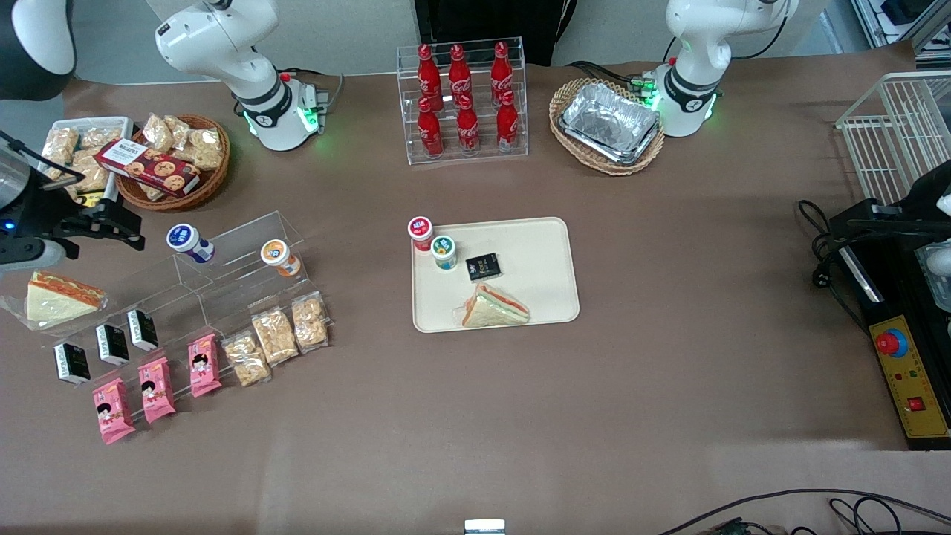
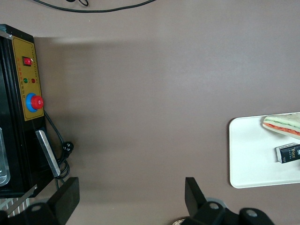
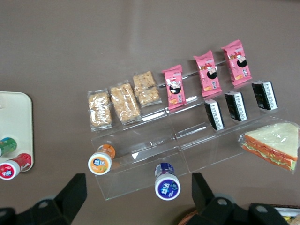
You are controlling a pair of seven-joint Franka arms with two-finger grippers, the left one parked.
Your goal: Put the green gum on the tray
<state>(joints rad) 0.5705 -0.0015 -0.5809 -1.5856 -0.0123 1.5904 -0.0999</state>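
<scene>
The green gum (image 1: 444, 253) stands upright on the beige tray (image 1: 546, 249), near the tray's corner toward the working arm's end; its lid is white with a green rim. In the right wrist view the green gum (image 3: 5, 146) shows at the tray's (image 3: 18, 115) edge. My gripper (image 1: 134, 230) hovers high at the working arm's end of the table, far from the tray, above the clear acrylic shelf (image 1: 230, 260). The gripper (image 3: 138, 186) is open with nothing between its fingers.
A red-lidded bottle (image 1: 420, 229) stands at the tray's corner beside the green gum. A black packet (image 1: 483, 266) and a sandwich (image 1: 494, 306) lie on the tray. Blue-lidded (image 1: 186, 241) and orange-lidded (image 1: 278, 256) bottles lie on the shelf. A cola rack (image 1: 462, 100) and foil-tray basket (image 1: 609, 126) stand farther back.
</scene>
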